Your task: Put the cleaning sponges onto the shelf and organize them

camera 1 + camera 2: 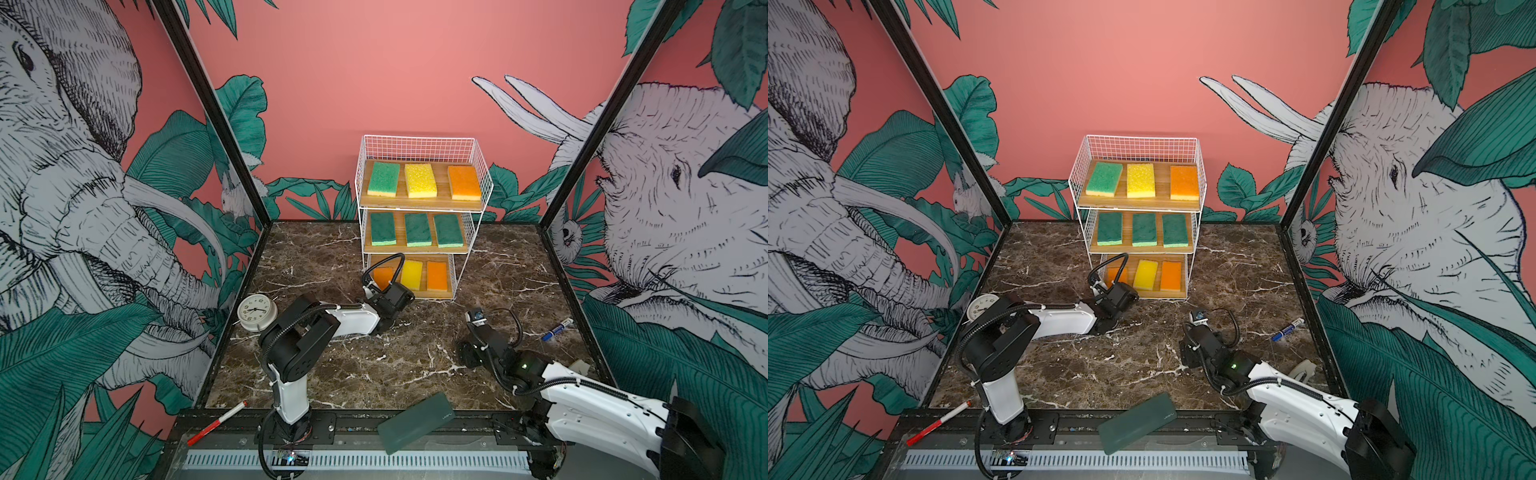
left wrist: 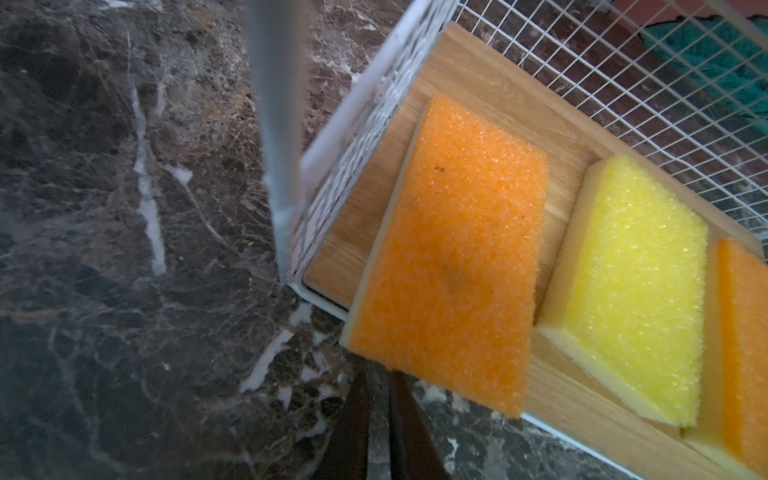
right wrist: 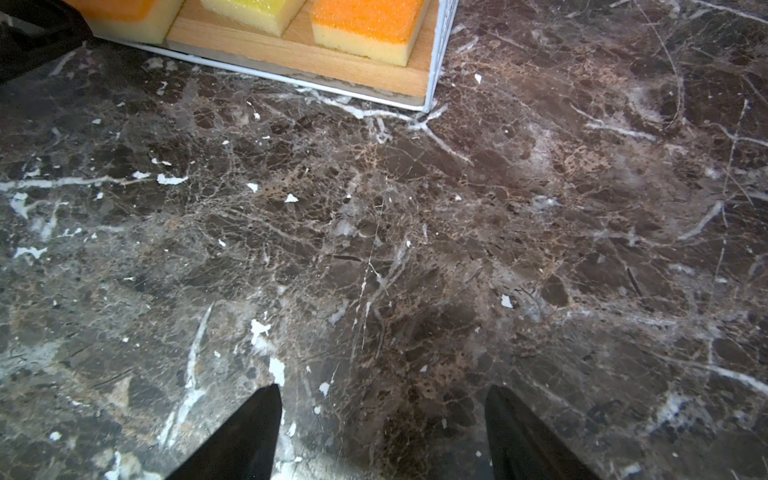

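Sponges (image 1: 419, 179): nine on the shelf (image 1: 419, 147), three per board.
Orange sponge (image 2: 449, 257): bottom board, corner overhanging the front edge.
Left gripper (image 2: 378, 384): nearly closed, holding nothing, at that corner.
Right gripper (image 3: 382, 392): wide open, empty, over marble (image 3: 415, 249).

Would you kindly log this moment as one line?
left gripper: shut, by bottom-left orange sponge, overhanging | right gripper: open, empty | shelf: nine sponges

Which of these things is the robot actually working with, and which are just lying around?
Part of the job:
- nine cleaning sponges, three on each level
- the white wire shelf holding them

Just lying about:
- alarm clock
- blue marker
- red-and-white pen
- dark green translucent slab at the table's front edge
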Robot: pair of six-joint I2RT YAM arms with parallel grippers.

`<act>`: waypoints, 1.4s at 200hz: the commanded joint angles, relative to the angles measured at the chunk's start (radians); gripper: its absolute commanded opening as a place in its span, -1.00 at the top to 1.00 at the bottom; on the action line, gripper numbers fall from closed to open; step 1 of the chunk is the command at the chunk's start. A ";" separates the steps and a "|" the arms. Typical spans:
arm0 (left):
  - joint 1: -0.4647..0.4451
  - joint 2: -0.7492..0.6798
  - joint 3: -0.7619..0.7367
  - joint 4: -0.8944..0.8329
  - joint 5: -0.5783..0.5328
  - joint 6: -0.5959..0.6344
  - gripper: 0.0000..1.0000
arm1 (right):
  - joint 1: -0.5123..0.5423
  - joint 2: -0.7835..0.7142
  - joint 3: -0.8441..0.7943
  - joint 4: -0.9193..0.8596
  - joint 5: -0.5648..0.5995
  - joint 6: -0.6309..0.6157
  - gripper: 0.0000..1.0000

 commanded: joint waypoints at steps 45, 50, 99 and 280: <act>0.010 0.027 0.039 0.036 -0.063 -0.002 0.72 | 0.000 0.009 -0.005 0.035 0.016 -0.009 -0.60; 0.010 0.029 0.040 0.037 -0.067 -0.002 0.72 | 0.000 0.009 -0.004 0.035 0.016 -0.010 -0.60; 0.009 0.014 0.042 0.043 -0.098 0.012 0.72 | -0.001 0.001 -0.014 0.033 0.014 -0.011 -0.61; -0.068 -0.079 -0.037 0.081 -0.135 0.052 0.70 | -0.003 0.024 -0.009 0.124 -0.103 -0.078 -0.42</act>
